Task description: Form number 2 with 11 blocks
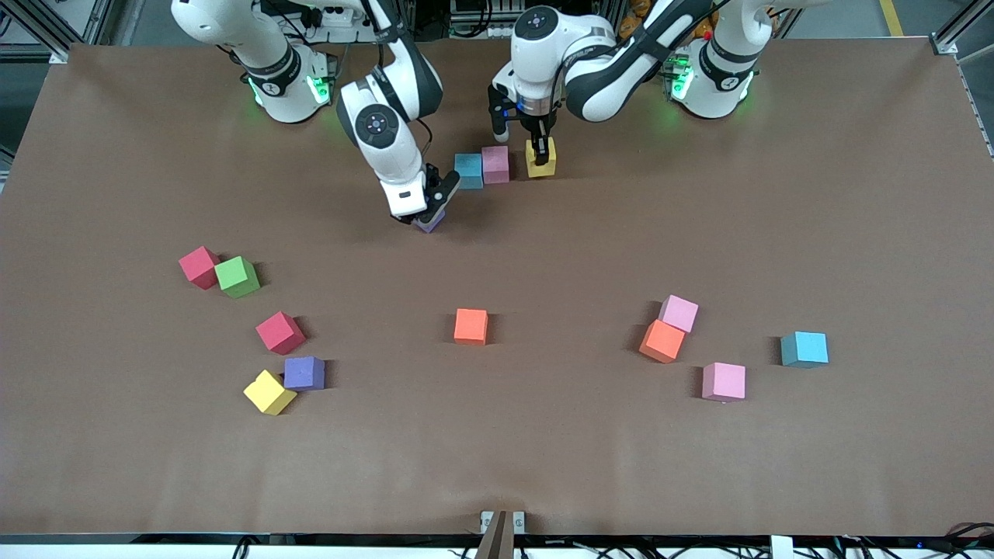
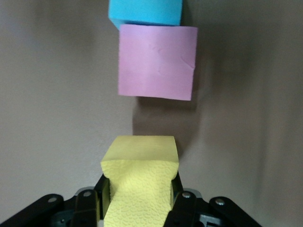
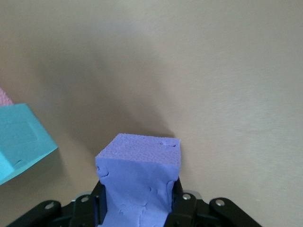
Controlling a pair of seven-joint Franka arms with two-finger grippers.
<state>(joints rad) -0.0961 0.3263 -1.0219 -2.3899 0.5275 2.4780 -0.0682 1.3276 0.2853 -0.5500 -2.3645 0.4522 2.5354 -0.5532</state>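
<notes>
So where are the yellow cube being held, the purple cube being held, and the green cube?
Held yellow cube point(image 2: 141, 163): left wrist view, on its upper face.
Held purple cube point(image 3: 139, 156): right wrist view, on its upper face.
Green cube point(image 1: 237, 276): front view, middle of the cube.

text: none readable | labels: none | numbers: none | signs: none

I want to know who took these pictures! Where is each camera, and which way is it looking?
Front view: high up, facing both arms, over the table.
Left wrist view: on the left arm; left pincer squeezing a yellow block.
Right wrist view: on the right arm; right pincer squeezing a purple block.
Both wrist views share the blue block.
</notes>
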